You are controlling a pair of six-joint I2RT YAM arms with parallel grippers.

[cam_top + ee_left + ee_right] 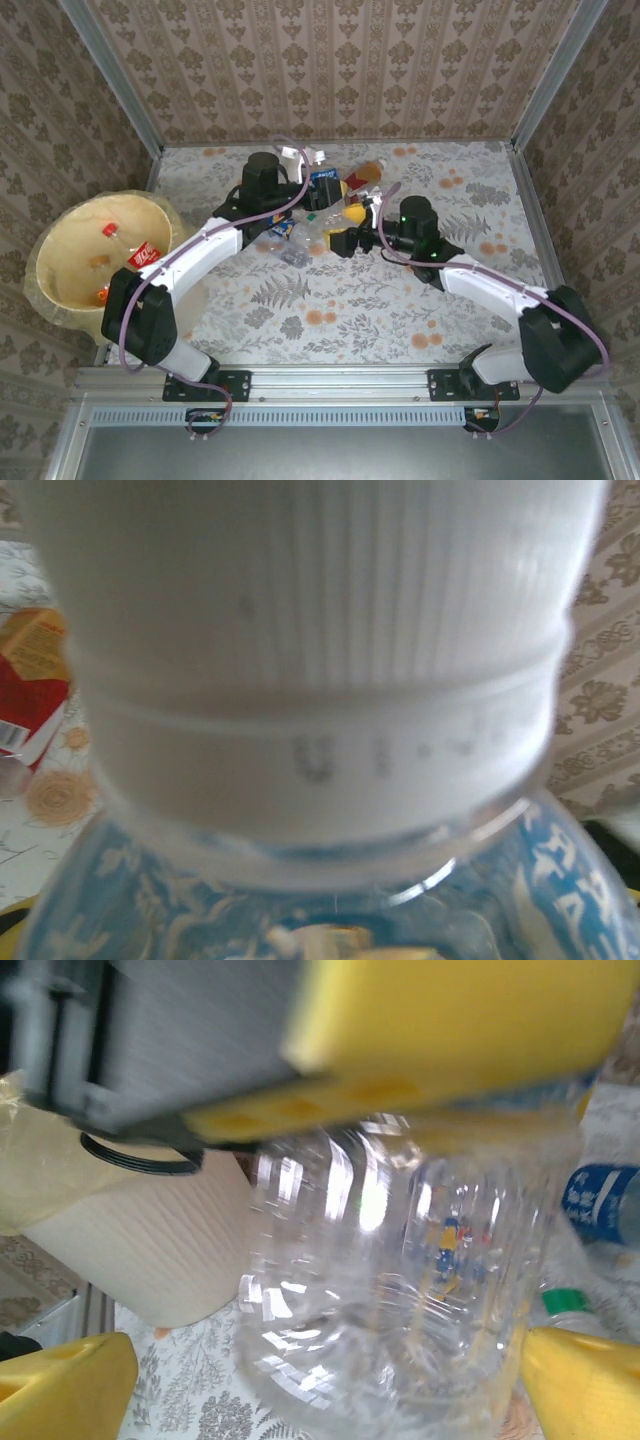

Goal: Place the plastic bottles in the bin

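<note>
The plastic bottles lie in a heap [335,205] at the middle back of the table. My left gripper [312,187] is over the heap's back. A blue-labelled bottle [560,880] sits lengthwise between its fingers, and the bottle's white cap [310,650] is almost against the left wrist camera. My right gripper [342,241] is at the heap's front edge. Its yellow fingers [60,1385] stand wide apart on either side of the blue-labelled bottle's clear lower end [390,1300]. The pale-yellow bin [60,245] stands off the table's left edge with a red-labelled bottle [145,254] inside.
Patterned walls enclose the table on three sides. The flowered tabletop [330,310] stretches in front of the heap. The bin's ribbed wall [150,1260] shows beyond the blue-labelled bottle's clear end. A yellow and grey part of the other gripper [420,1020] hangs above that end.
</note>
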